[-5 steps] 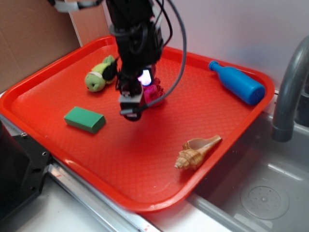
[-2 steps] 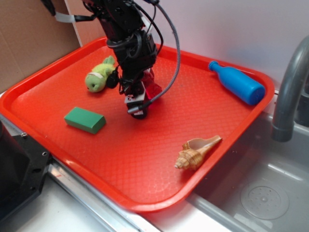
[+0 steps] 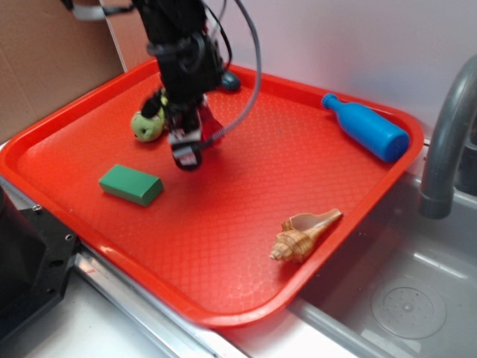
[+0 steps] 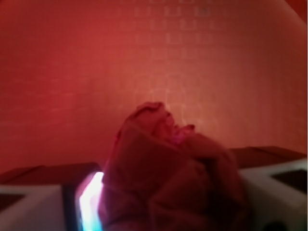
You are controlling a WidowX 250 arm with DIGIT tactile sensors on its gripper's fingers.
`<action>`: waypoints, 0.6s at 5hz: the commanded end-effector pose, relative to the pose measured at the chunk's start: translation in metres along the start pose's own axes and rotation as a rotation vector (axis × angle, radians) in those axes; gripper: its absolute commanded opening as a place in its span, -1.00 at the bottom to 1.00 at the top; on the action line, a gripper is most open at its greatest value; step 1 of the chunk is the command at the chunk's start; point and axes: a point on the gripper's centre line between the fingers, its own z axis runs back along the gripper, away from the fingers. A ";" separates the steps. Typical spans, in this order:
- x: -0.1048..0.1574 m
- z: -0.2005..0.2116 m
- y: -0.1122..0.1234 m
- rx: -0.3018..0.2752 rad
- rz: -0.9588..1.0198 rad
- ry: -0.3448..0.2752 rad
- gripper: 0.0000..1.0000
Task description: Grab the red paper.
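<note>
The red tray (image 3: 223,246) spreads beneath me, carrying a blue bottle (image 3: 367,127), a seashell (image 3: 304,235), a green block (image 3: 131,184) and a green plush toy (image 3: 147,124). My pincer (image 3: 188,147) is clenched on the red paper (image 4: 168,183), above the tray.

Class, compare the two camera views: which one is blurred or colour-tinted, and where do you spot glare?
Wrist view: soft-focus, washed red, the red paper blurred between the tool's fingers, bright glare at lower left. Exterior view: evenly lit, sharp on the seashell, slightly blurred at the tool.
</note>
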 end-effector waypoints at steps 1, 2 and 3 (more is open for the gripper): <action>-0.053 0.117 -0.013 -0.051 0.342 0.101 -1.00; -0.068 0.168 -0.016 0.045 0.407 0.087 -1.00; -0.060 0.185 -0.016 0.119 0.405 0.128 -1.00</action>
